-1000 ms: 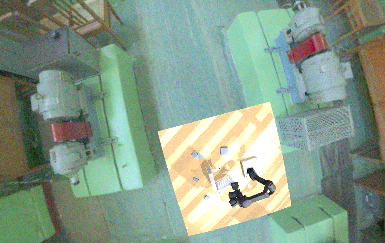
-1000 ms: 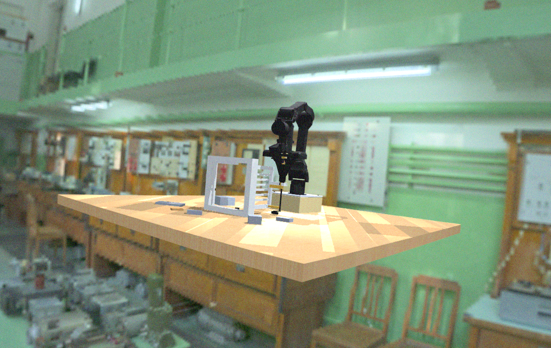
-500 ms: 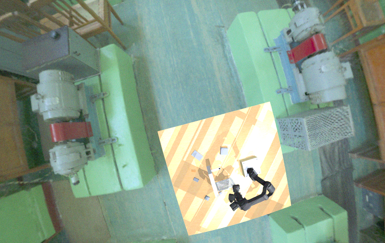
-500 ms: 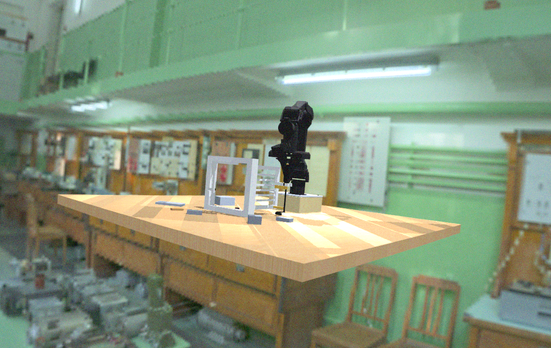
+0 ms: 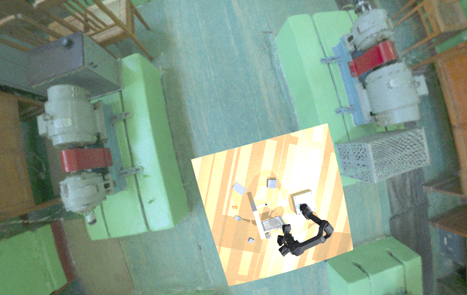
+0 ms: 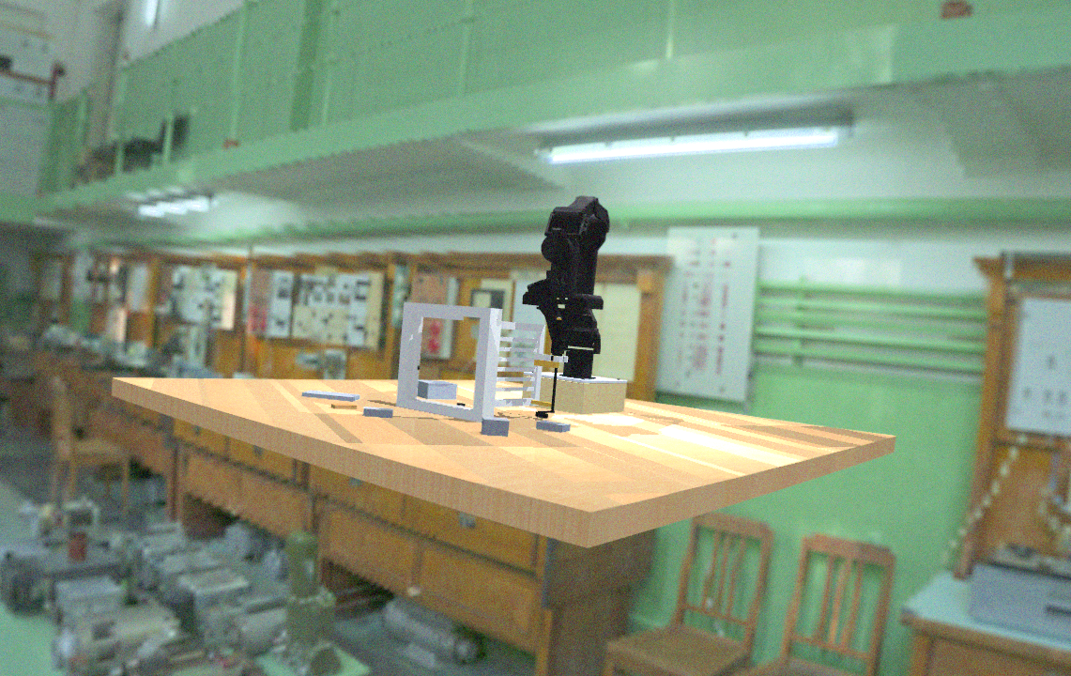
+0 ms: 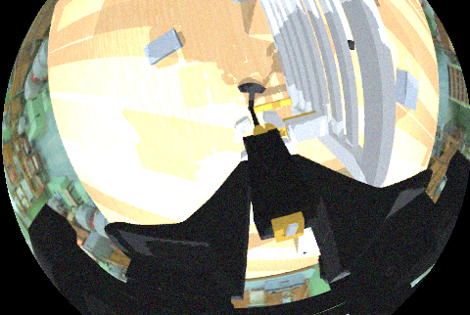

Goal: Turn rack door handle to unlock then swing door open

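The white rack frame [image 5: 254, 209] [image 6: 409, 356] [image 7: 378, 85] stands on the wooden table [image 5: 301, 146] [image 6: 606, 479]. Its slatted door [image 5: 272, 223] [image 6: 518, 356] [image 7: 313, 56] is swung far out, roughly square to the frame. The thin dark handle [image 6: 553, 388] [image 7: 252, 101] stands upright at the door's free edge, with a yellow crossbar [image 6: 549, 361] [image 7: 275, 106] beside it. My gripper [image 5: 285, 228] [image 6: 560, 347] [image 7: 269, 164] reaches down from above and is shut on the top of the handle. The arm folds back over its beige pedestal [image 5: 303, 196] [image 6: 598, 393].
Several small grey blocks lie on the table around the frame, for example three [image 5: 239, 188] [image 5: 271, 182] [image 5: 251, 240], and two in the wrist view [image 7: 163, 46] [image 7: 406, 89]. One grey block [image 6: 436, 389] lies behind the frame. The table's right edge is close to the arm's elbow.
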You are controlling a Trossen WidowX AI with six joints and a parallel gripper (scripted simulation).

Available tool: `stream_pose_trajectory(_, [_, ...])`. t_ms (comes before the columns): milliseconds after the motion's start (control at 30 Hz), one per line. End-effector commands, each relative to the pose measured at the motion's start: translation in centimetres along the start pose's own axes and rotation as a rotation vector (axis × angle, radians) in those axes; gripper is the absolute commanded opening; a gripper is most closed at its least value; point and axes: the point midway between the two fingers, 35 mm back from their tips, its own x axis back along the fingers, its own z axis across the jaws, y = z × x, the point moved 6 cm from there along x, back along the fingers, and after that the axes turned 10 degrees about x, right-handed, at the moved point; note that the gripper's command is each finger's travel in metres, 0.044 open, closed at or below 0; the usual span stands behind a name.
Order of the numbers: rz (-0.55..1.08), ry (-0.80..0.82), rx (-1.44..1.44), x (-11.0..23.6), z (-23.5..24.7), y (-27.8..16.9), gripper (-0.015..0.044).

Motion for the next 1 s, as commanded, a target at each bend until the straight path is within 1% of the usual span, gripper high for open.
stream_pose_trajectory(0, [0.001,-0.001,-0.01,0.0,0.0,0.0,0.0197])
stream_pose_trajectory(100, [0.001,-0.001,-0.01,0.0,0.0,0.0,0.0276])
stream_pose_trajectory(133, [0.001,-0.001,-0.01,0.0,0.0,0.0,0.0285])
stream_pose_trajectory(967, [0.0,0.0,-0.011,2.9,0.1,0.2,0.0285])
